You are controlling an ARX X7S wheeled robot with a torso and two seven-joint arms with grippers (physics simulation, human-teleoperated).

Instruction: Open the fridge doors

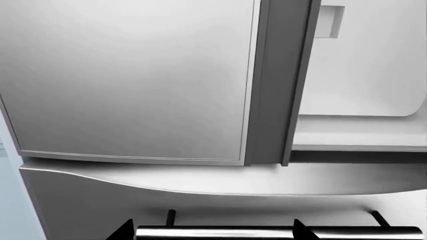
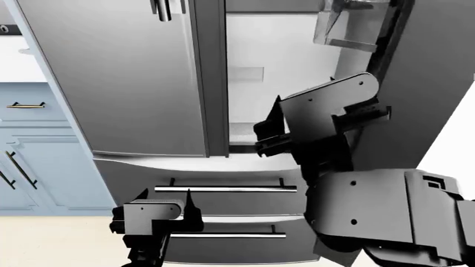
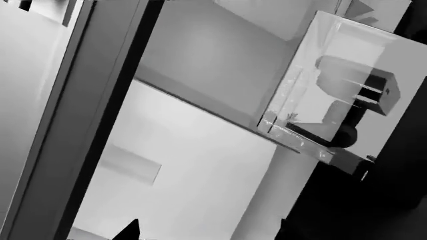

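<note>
Brushed-steel right fridge door (image 2: 434, 94) with its dark inner side already stands swung wide, while the flat steel left fridge door (image 2: 111, 78) sits shut. Right gripper (image 2: 268, 136) hangs by the white interior; whether its jaws are parted I cannot tell. Left gripper (image 2: 152, 216) hovers low, empty, jaws apart. It should rise to the dark vertical handle (image 2: 161, 9) and pull steadily outward.

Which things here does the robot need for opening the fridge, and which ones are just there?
For the job:
- left fridge door, shut
- right fridge door, swung open
- right gripper
- left gripper

Just there:
- fridge drawers
- blue cabinets
- clear door bin
</note>
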